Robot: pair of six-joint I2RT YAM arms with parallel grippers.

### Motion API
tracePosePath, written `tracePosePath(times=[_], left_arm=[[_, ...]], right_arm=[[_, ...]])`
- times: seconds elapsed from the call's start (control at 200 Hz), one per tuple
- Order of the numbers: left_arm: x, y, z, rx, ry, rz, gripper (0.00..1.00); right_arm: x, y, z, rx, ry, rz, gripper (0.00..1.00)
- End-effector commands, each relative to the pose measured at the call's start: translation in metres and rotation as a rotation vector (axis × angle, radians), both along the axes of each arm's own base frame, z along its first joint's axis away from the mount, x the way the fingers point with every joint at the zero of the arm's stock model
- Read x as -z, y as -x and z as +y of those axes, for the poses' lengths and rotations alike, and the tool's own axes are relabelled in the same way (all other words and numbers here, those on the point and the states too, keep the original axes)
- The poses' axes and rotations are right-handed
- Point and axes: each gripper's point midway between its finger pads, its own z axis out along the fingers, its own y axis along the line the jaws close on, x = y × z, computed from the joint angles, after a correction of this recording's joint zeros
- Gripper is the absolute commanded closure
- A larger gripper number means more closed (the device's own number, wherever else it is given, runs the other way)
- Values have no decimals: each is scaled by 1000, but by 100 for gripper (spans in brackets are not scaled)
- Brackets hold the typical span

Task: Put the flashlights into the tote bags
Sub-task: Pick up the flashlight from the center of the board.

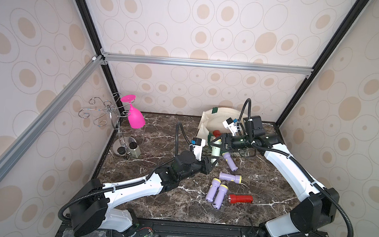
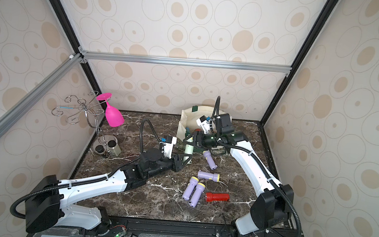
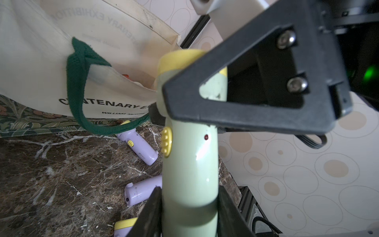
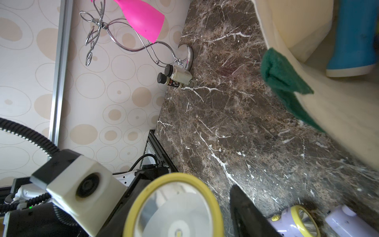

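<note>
A pale green flashlight (image 1: 216, 151) (image 3: 188, 164) stands upright just in front of the tote bag's mouth. My left gripper (image 1: 211, 162) (image 3: 189, 197) is shut on its tail end. My right gripper (image 1: 216, 143) reaches in from the right with its jaws either side of the neck under the yellow-ringed head (image 4: 174, 205); contact does not show. The cream tote bag (image 1: 218, 121) (image 3: 41, 51) lies open at the back, with a red flashlight (image 1: 216, 133) and a blue one (image 4: 356, 41) inside. Several lilac flashlights (image 1: 230, 177) and a red one (image 1: 241, 199) lie on the marble.
A pink goblet (image 1: 134, 116) hangs on a chrome rack (image 1: 105, 112) at the back left, with two small dark-capped bottles (image 1: 133, 149) by its base. The bag's green handle (image 3: 78, 82) droops over its front. Walls close off three sides of the table.
</note>
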Motion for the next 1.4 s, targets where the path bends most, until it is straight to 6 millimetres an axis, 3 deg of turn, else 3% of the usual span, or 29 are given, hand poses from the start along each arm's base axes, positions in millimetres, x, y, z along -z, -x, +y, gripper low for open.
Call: tracePosePath(times=[0.0,0.39,0.58,0.835,1.096,1.236,1.396], left_arm=[[-24,1,-6,11,73,-46,100],[-11,-3,-3,-17,48,-26,100],[-9,-6,-1,-37,34,-31,76],[-7,-7,1,-49,22,-41,43],[-8,-9,4,-60,-8,-65,25],[-9,-10,2,-60,-14,-68,10],[-7,-10,3,-70,0,-66,2]], right_arm=[[-11,0,2,-6,-4,-39,46],[-20,-3,-4,17,41,-105,81],[-25,-6,-14,44,109,-160,100],[-29,-11,-28,76,204,-220,100],[-40,-25,-40,123,280,-276,100],[-52,-39,-52,184,319,-319,100],[-60,-56,-63,223,340,-328,100]])
